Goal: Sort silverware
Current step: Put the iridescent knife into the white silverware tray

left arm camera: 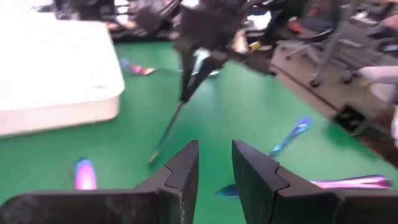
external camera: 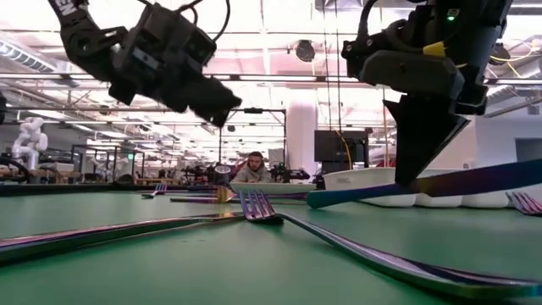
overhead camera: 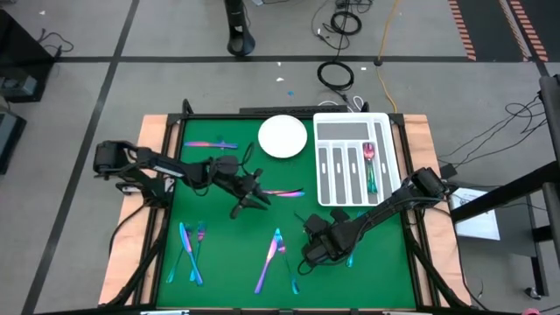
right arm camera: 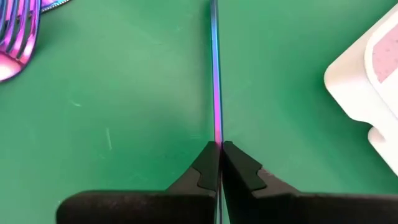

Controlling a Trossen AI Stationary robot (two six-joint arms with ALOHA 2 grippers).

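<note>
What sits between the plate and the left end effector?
A piece of silverware: in the high view it lies between the plate and the left end effector.

Iridescent blue-purple-pink silverware [overhead camera: 273, 255], green table mat [overhead camera: 227, 262], white plate [overhead camera: 283, 137], white slotted tray [overhead camera: 354, 129]

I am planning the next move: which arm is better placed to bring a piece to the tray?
Right. Its end effector already grips a knife near the tray; the left end effector is empty.
</note>
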